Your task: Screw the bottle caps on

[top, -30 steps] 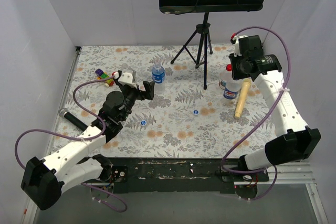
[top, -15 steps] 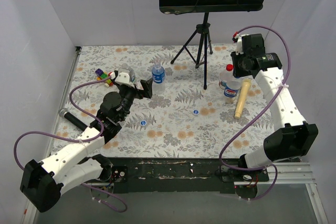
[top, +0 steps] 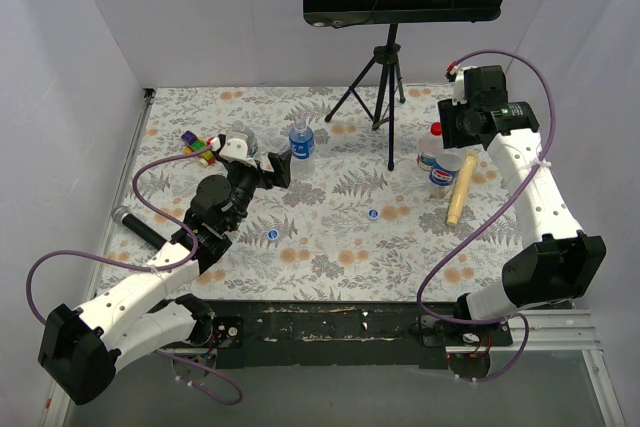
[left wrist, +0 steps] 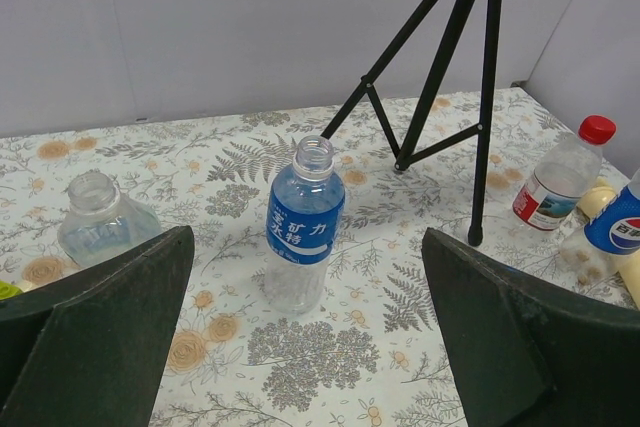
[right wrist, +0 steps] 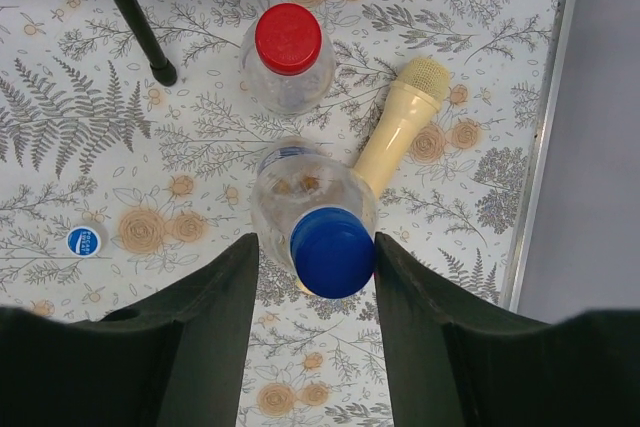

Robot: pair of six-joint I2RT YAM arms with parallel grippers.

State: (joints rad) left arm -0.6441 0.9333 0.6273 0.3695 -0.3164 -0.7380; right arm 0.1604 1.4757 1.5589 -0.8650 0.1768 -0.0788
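Floral cloth (top: 330, 257) covers the table, with white walls closing it in on three sides. Nearest me, a loose blue cap (top: 272, 235) and a second loose cap (top: 372, 214) lie flat on the cloth between the arms, well apart from every bottle. Off to the left a black microphone (top: 140, 227) lies on its side. Further in, the left claw (top: 266, 169) is held high with its fingers spread wide and nothing between them. It faces an uncapped blue-label bottle (left wrist: 303, 227) standing upright just ahead. A second uncapped bottle (left wrist: 100, 225) stands to that one's left, near a multicoloured toy block (top: 200, 145). Over on the right, the right claw (right wrist: 315, 245) points down over the logo bottle (top: 439, 174). Its fingers are parted a little wider than the screwed-on blue cap (right wrist: 333, 252): one finger sits at the cap's edge, the other shows a gap. A cream stick (right wrist: 395, 132) lies just beside that bottle, and a red-capped bottle (right wrist: 288, 67) stands just beyond. At the back stands a black tripod music stand (top: 385, 77).
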